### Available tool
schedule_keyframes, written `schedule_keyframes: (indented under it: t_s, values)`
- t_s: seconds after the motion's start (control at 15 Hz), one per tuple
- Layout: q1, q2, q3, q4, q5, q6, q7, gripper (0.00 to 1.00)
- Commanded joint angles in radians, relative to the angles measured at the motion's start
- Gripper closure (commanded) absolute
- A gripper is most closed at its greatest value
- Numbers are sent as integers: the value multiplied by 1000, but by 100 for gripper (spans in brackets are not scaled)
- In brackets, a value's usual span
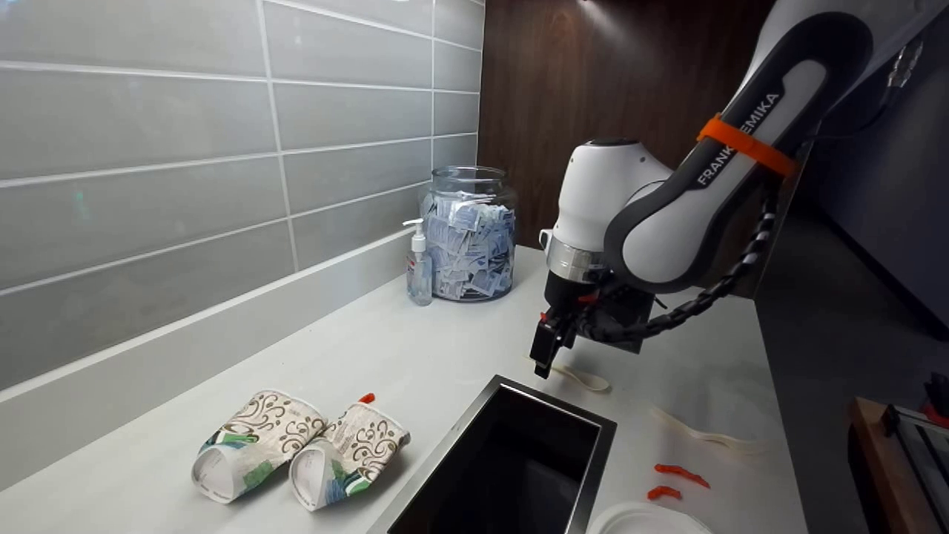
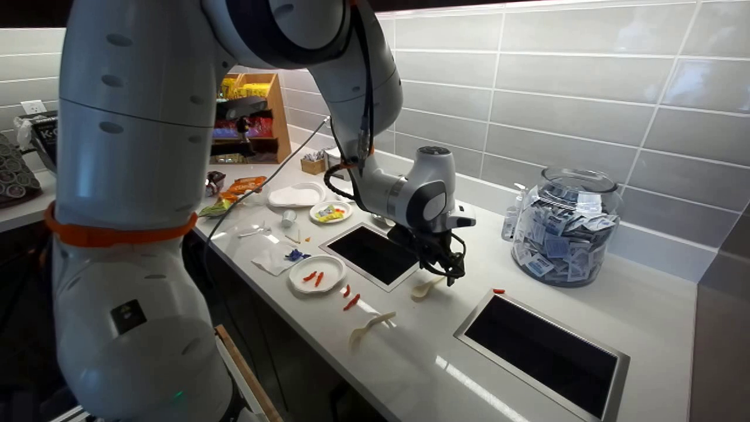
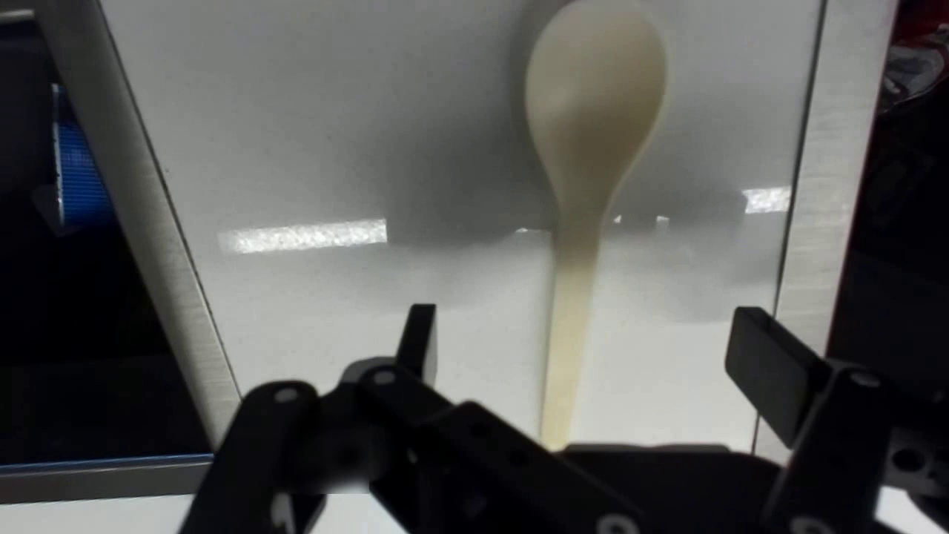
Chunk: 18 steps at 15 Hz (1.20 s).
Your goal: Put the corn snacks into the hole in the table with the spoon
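Note:
A cream-white spoon lies on the off-white table beside a dark cut-out; it also shows in an exterior view. My gripper is low over its handle end. In the wrist view my gripper is open, with the spoon's handle between and below the spread fingers and its bowl pointing away. Small red-orange corn snacks lie on the table, and two more lie on a plate. Another cut-out is nearer the glass jar.
A second pale spoon lies near the table's front edge. A glass jar of packets and a pump bottle stand by the wall. Two patterned paper cups lie beside the cut-out. More plates and snack packets are farther off.

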Motion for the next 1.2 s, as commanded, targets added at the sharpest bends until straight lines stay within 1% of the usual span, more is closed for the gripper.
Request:
schedule_keyframes:
  t_s: [0.0,0.2,0.33,0.47,0.6,0.67,0.73,0.8,1.07,1.13]
  values:
    - [15,36,-11,22,12,14,4,0]
    - [14,41,-8,25,16,15,-1,34]
    - [11,42,-6,26,20,15,-3,51]
    - [10,38,-3,27,24,16,-5,66]
    - [12,33,1,26,30,14,-5,79]
    - [10,30,5,27,38,8,-8,88]
    - [4,29,14,28,51,5,-15,95]
    - [2,28,15,29,60,4,-14,100]
    - [-13,23,17,36,103,-6,-8,97]
    - [-27,20,30,37,130,-11,-20,97]
